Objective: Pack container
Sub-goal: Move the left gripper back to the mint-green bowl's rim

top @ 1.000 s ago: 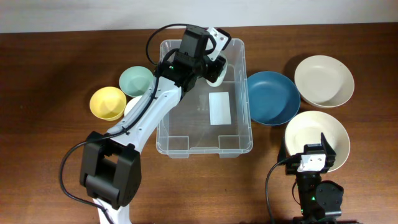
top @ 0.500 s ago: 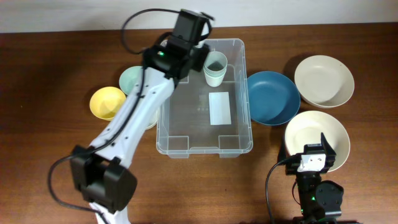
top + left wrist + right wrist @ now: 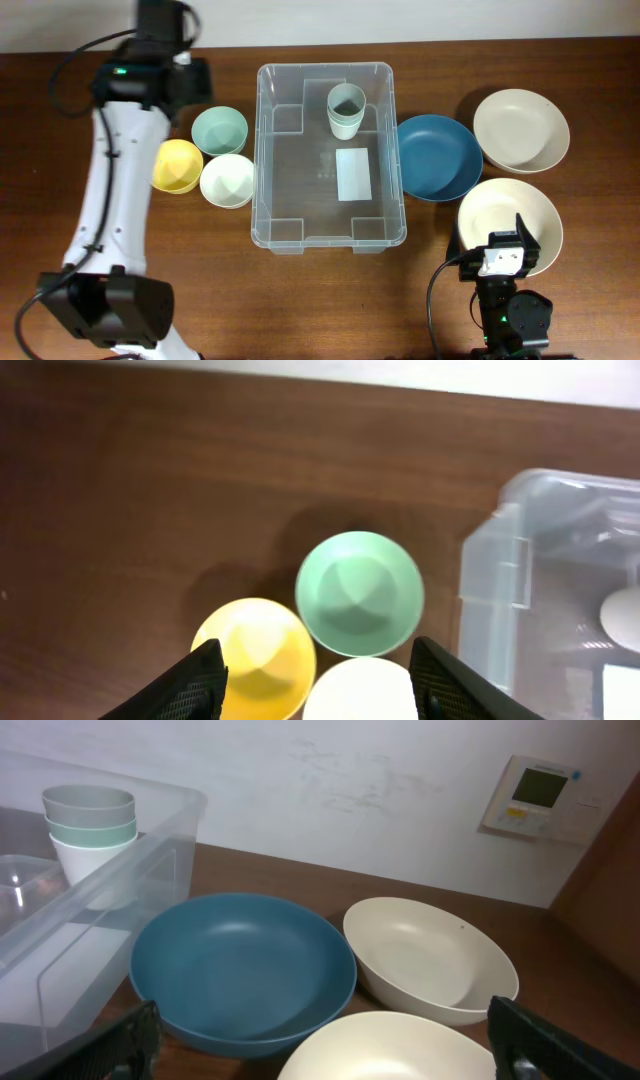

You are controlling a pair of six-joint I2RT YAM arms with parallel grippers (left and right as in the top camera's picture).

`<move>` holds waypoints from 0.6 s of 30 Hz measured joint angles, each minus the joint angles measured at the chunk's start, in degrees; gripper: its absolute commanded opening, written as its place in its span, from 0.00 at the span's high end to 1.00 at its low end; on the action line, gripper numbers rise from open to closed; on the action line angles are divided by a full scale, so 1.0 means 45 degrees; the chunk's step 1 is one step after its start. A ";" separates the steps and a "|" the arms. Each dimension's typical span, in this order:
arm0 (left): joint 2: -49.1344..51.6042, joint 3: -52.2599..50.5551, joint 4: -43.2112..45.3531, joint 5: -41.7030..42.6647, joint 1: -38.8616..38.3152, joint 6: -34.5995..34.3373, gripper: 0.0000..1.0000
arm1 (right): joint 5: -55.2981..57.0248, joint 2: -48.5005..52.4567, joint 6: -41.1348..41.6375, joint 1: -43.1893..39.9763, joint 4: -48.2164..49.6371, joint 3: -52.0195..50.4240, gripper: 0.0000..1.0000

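Nearest you, at the lower right of the overhead frame, the right gripper (image 3: 335, 1050) is spread to its widest and has hold of nothing; it sits at the edge of the nearer cream bowl (image 3: 510, 210). Mid-frame stands the container (image 3: 300, 200), upright on the table (image 3: 590, 310), with its white label (image 3: 354, 173) on the base. Expect it to be light, thin-walled and a little flexible, smooth enough to skate across the wood. The rounded rim on a short side looks like the safest place to take it, not the slick flat walls. Just right of it lies the blue bowl (image 3: 438, 155), touching or nearly touching its wall, and up-frame of that is the farther cream bowl (image 3: 520, 130). So there are three large bowls. Left of the container are three small ones clustered together: white bowl (image 3: 227, 180), yellow bowl (image 3: 175, 165) and mint bowl (image 3: 219, 130). Inside the container's upper part stands one stack of cups (image 3: 346, 110) — at least two, the exact number hard to tell. Farthest, at the upper left, the left gripper (image 3: 318, 660) hangs above the small bowls, its fingers well apart and empty.
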 measured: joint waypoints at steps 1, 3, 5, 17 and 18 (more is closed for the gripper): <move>0.0097 0.0000 0.0024 0.0219 0.0291 -0.0034 0.40 | 0.0000 0.0000 0.0005 0.0000 0.0000 0.0000 0.01; 0.0384 0.0010 0.0068 0.0544 0.0733 -0.0097 0.51 | 0.0000 0.0000 -0.0010 0.0000 0.0000 0.0000 0.01; 0.0797 0.0010 0.0073 0.0860 0.1025 0.0053 0.54 | 0.0005 0.0000 0.0000 0.0000 0.0000 0.0000 0.01; 0.3861 0.0005 0.0602 0.2006 0.1200 0.2453 0.53 | 0.0000 0.0000 0.0005 0.0000 0.0000 0.0000 0.01; 0.4085 0.0005 0.0680 0.2030 0.1200 0.2516 0.53 | 0.0000 0.0000 0.0000 0.0000 0.0000 0.0000 0.01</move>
